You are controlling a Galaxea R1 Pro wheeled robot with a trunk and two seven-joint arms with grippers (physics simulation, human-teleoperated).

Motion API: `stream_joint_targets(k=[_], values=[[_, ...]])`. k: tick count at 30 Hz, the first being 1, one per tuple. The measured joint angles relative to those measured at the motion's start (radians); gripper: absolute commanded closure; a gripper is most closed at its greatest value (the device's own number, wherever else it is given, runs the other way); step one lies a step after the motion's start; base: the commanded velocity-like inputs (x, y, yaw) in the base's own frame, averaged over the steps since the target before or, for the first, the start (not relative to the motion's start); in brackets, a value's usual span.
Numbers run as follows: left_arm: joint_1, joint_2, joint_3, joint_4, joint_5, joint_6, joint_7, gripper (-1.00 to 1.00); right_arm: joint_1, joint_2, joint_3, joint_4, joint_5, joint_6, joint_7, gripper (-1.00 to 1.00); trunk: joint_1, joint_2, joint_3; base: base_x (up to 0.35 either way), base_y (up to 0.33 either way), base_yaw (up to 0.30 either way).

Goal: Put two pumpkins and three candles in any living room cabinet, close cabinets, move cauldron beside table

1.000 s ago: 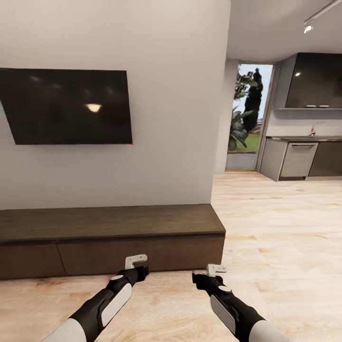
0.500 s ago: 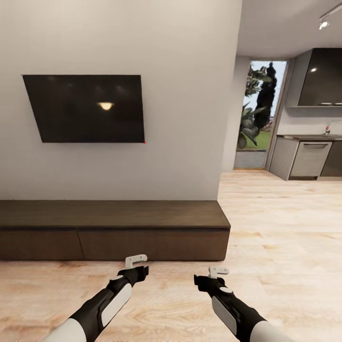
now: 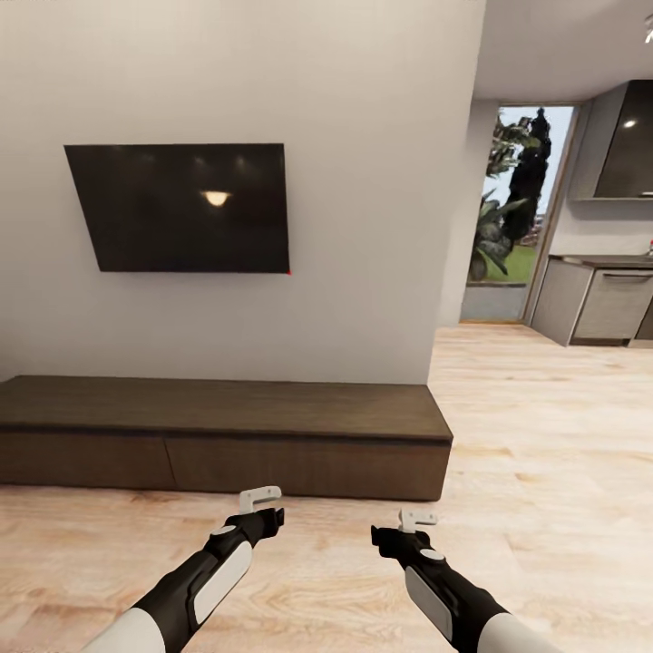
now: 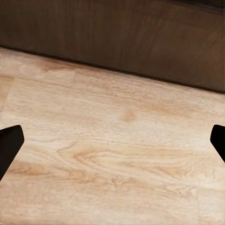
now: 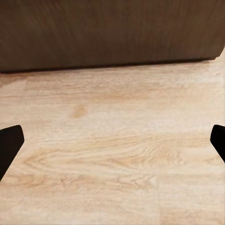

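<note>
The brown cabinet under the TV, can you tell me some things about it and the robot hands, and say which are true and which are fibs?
1. The cabinet has its drawer fronts shut. True.
2. A pumpkin sits on top of the cabinet. False: its top is bare.
3. The left gripper holds a candle. False: it is open, with only wood floor between its fingers.
4. The right gripper is open and holds nothing. True.
5. The TV hangs on the wall above the cabinet. True.
6. Both grippers touch the cabinet. False: they hover over the floor in front of it.
</note>
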Motion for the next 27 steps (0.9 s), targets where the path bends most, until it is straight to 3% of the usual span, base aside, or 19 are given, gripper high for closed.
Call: stream_joint_targets(k=[27], values=[[0.0,-0.006,-0.001,0.002,-0.005,0.0,0.004,-1.0,0.001,-0.002,0.001,0.001,0.001,0.0,0.0,-1.0,-0.104,0.189,0.083,0.0,0.0,0.003]])
